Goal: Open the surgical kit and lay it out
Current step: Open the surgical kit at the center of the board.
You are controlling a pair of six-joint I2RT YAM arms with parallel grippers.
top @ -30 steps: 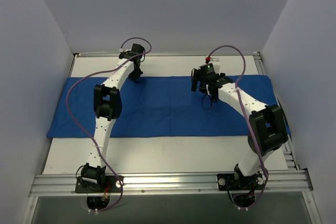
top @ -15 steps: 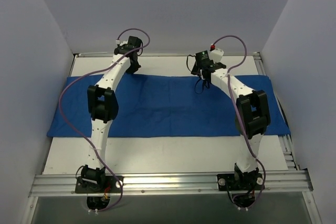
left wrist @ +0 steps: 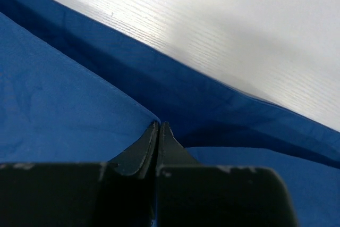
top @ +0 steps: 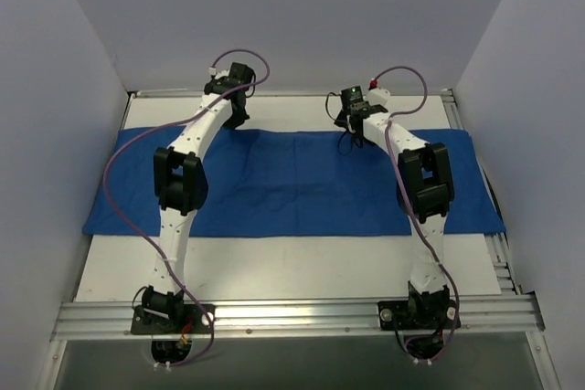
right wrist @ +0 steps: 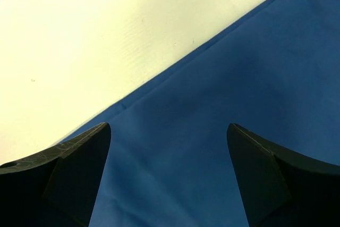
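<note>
The royal-blue cloth wrap [top: 292, 189] lies as a long flat band across the white table. The steel tray, clamps, tweezers and packets are hidden or out of view. My left gripper [top: 236, 121] is at the cloth's far edge. In the left wrist view its jaws [left wrist: 159, 124] are pressed together, with a fold of the cloth [left wrist: 64, 104] drawn up to the tips. My right gripper [top: 348, 132] hovers over the far edge further right. It is wide open [right wrist: 169, 126] and empty above the cloth [right wrist: 212, 89].
Bare white table [top: 292, 267] lies in front of the cloth, and a narrow strip [top: 292, 111] lies behind it. Grey walls enclose the left, right and back. An aluminium rail [top: 292, 317] carries both arm bases at the near edge.
My right arm has stretched forward and left, moving its gripper from over the cloth to the far edge. My left gripper has shifted slightly along the far edge.
</note>
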